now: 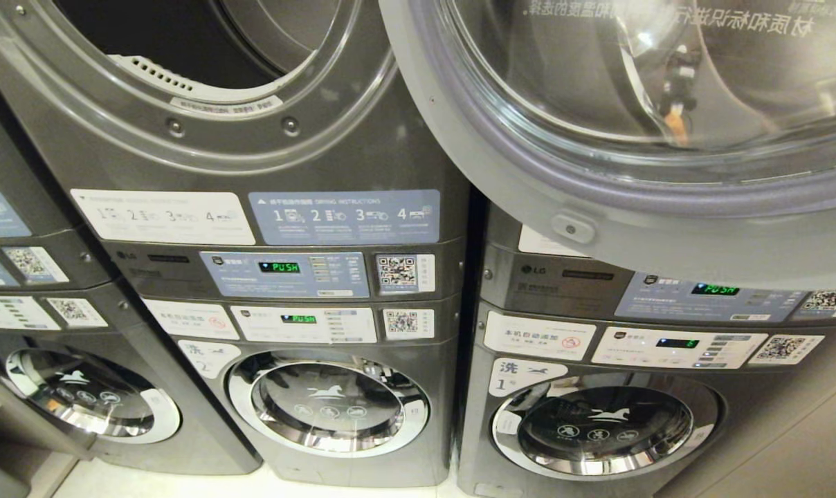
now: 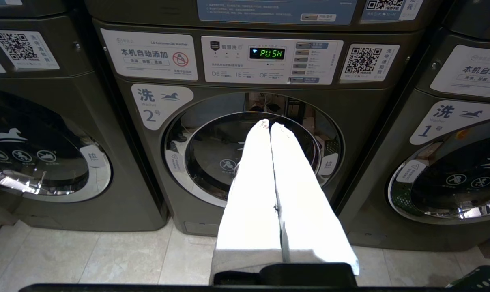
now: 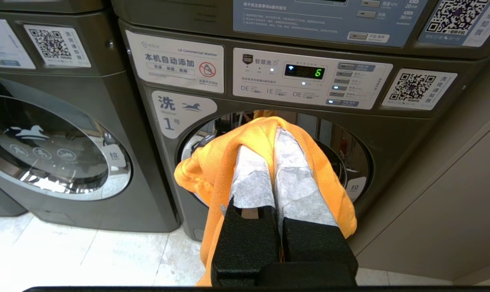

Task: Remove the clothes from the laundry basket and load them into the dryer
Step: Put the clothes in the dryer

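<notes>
Stacked grey LG laundry units, listed left to right. Far left: a partly seen stack with a round washer door [image 1: 79, 394]. Centre: upper dryer [image 1: 203, 76] with its opening uncovered and the drum dark inside, above washer no. 2 [image 1: 328, 404], both displays reading PUSH. Right: the open dryer door [image 1: 632, 138], clear glass in a grey ring, swung out over the neighbouring stack; below it washer no. 1 [image 1: 601, 425]. Left hand [image 2: 269, 125]: white-covered fingers pressed together, holding nothing, pointing at washer no. 2. Right hand [image 3: 274, 136]: fingers pinched on an orange garment [image 3: 204, 170], which drapes over and beneath them in front of washer no. 1. Green basket corner [image 2: 482, 278] on the tiled floor [image 2: 87, 259].
</notes>
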Motion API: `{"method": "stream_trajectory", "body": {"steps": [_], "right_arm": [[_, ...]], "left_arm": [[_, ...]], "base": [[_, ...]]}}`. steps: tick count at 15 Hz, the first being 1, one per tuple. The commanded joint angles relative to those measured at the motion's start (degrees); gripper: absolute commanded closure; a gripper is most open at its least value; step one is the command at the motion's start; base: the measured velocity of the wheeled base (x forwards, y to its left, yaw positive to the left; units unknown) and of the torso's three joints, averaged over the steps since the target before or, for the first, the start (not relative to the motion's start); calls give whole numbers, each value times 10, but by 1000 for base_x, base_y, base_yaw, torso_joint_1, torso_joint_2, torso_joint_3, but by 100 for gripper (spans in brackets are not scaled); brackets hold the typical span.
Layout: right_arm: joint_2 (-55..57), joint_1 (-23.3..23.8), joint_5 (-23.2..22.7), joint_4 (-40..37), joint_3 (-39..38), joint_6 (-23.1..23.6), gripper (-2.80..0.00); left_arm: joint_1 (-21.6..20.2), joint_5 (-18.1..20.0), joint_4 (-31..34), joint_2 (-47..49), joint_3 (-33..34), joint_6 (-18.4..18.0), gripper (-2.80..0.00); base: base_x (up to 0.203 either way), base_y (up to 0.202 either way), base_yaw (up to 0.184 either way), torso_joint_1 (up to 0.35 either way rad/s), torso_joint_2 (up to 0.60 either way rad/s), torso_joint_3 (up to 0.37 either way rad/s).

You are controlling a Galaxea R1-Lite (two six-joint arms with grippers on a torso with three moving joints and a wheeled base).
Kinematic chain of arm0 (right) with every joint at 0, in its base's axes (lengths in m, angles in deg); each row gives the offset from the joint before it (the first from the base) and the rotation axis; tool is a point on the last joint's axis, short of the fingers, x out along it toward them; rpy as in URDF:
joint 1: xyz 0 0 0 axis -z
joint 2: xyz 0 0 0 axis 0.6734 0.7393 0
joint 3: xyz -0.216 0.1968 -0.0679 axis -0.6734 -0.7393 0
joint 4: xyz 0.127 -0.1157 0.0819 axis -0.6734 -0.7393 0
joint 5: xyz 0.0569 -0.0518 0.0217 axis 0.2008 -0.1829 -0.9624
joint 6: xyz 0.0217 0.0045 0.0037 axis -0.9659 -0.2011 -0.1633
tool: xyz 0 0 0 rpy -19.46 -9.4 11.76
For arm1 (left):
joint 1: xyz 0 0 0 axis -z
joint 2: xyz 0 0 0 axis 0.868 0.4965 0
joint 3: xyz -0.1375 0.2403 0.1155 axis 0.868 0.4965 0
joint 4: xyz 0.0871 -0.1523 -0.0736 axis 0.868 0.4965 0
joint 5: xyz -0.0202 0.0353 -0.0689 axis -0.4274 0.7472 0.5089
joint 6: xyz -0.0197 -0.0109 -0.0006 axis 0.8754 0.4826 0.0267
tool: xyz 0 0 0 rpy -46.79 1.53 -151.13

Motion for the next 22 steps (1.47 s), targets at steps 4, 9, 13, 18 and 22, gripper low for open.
{"method": "stream_trajectory", "body": {"steps": [4, 9, 13, 18, 22], "right_arm": [[0, 0, 1, 0, 0, -2, 0], [0, 0, 2, 0, 0, -5, 0], [0, 0, 1, 0, 0, -4, 0], [0, 0, 3, 0, 0, -11, 0], [0, 0, 1, -1, 0, 12, 0]], "left_arm": [[0, 0, 0, 1, 0, 0, 0], [0, 0, 0, 1, 0, 0, 0], [0, 0, 0, 1, 0, 0, 0], [0, 0, 0, 1, 0, 0, 0], [0, 0, 0, 1, 0, 0, 0]], "base": [[0, 0, 0, 55, -106, -54], [0, 0, 0, 60, -114, -59], [0, 0, 0, 57, -107, -59], [0, 0, 0, 68, -117, -57], [0, 0, 0, 65, -117, -65]]}}
